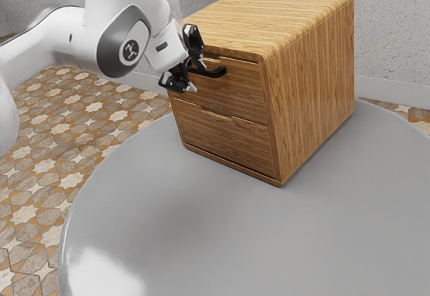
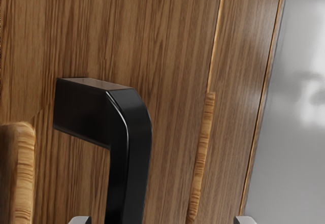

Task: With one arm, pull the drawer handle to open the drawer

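A wooden cabinet with two drawers stands on the round grey table. The top drawer carries a black bar handle, and its front sits about level with the lower drawer's front. My gripper is at the end of that handle nearer the exterior view's left, open, with one finger above the bar and one below it. In the wrist view the black handle stands close in front of the hand, between two grey fingertips set wide apart, neither touching it.
The lower drawer has a thin wooden pull. The cabinet stands toward the table's far side, with bare grey tabletop in front of it and to the exterior view's right. Patterned tile floor lies beyond the table's edge.
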